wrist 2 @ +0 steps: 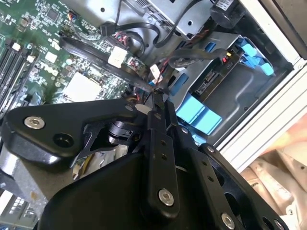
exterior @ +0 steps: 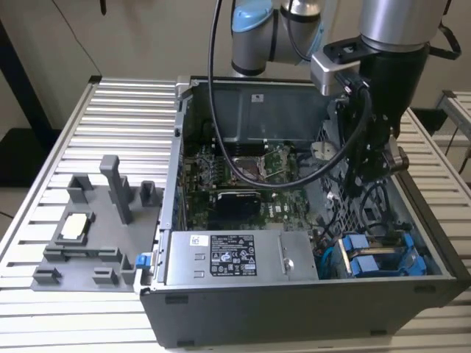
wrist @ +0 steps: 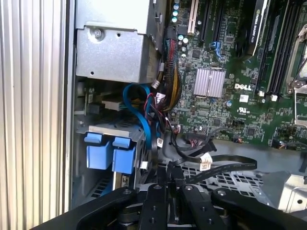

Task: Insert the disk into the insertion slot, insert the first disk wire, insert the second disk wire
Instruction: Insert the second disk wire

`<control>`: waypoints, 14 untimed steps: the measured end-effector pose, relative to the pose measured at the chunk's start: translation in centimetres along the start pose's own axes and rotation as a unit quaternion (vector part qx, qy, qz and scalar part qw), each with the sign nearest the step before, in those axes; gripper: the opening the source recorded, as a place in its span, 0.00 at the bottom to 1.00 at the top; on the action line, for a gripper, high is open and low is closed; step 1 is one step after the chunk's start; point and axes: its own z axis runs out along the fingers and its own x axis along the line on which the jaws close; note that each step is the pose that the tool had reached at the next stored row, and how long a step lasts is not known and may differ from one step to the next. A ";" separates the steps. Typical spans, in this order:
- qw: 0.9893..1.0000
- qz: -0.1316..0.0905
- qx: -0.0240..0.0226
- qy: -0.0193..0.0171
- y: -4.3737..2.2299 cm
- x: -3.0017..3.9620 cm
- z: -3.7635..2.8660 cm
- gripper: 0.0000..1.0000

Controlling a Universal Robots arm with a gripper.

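Inside the open computer case (exterior: 294, 309), my gripper (exterior: 366, 175) hangs over the cable bundle, just behind the grey drive cage (exterior: 412, 246). In both wrist views its fingers (wrist 2: 156, 103) lie pressed together, and a thin black wire (wrist: 171, 151) runs in between the tips of my gripper (wrist: 169, 173). Two blue-framed drives (exterior: 368, 259) sit side by side in the bays of the drive cage (wrist 2: 249, 91). I cannot tell which one is the disk. Their blue tabs (wrist: 110, 154) stick out of the cage. A blue cable (wrist: 136, 112) loops above them.
A green motherboard (exterior: 235, 184) fills the case floor. A grey power supply box (exterior: 221, 257) stands by the front wall. Loose black cables with white labels (wrist: 206, 163) lie over a perforated panel (wrist: 230, 181). A grey fixture tray (exterior: 96, 220) rests on the slatted table (exterior: 44, 294).
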 end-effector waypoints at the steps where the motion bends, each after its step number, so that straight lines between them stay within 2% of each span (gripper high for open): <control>1: 1.000 0.000 -0.001 0.000 -0.08 0.13 0.03 0.16; 14: 1.000 -0.001 -0.012 -0.002 -0.96 2.20 0.38 0.16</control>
